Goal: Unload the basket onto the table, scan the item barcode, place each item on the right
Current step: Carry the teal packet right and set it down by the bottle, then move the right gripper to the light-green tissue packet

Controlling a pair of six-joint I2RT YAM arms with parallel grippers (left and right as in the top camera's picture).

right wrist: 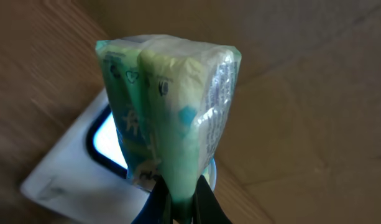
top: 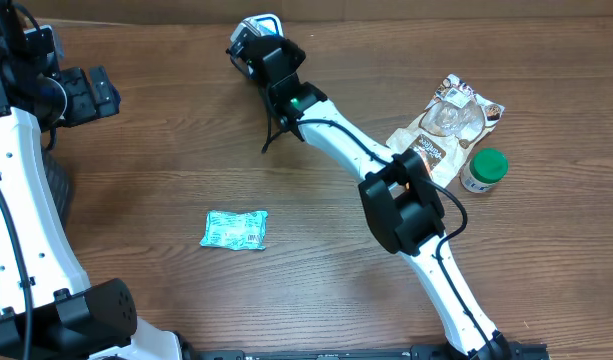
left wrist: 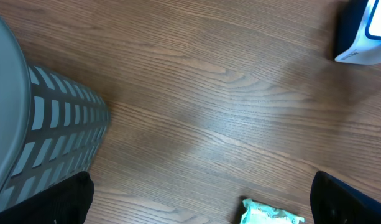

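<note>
At ten o'clock on the table (top: 166,150), the left gripper (top: 91,92) hangs with its jaws spread wide, holding nothing. A teal packet (top: 234,229) lies near seven. At twelve, the right gripper (right wrist: 181,208) pinches a green pack (right wrist: 171,106) upright over the scanner (right wrist: 72,168). A snack bag (top: 448,125) sits at two.

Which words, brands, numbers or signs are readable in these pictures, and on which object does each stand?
No text can be read for certain.
On the green plastic packet in the right pincer: symbols and print, blurred.
On the teal flat packet on the wooden table: dark print, too small.
On the brown and white pouch: label print, too small.
On the white jar with green lid: nothing readable.
</note>
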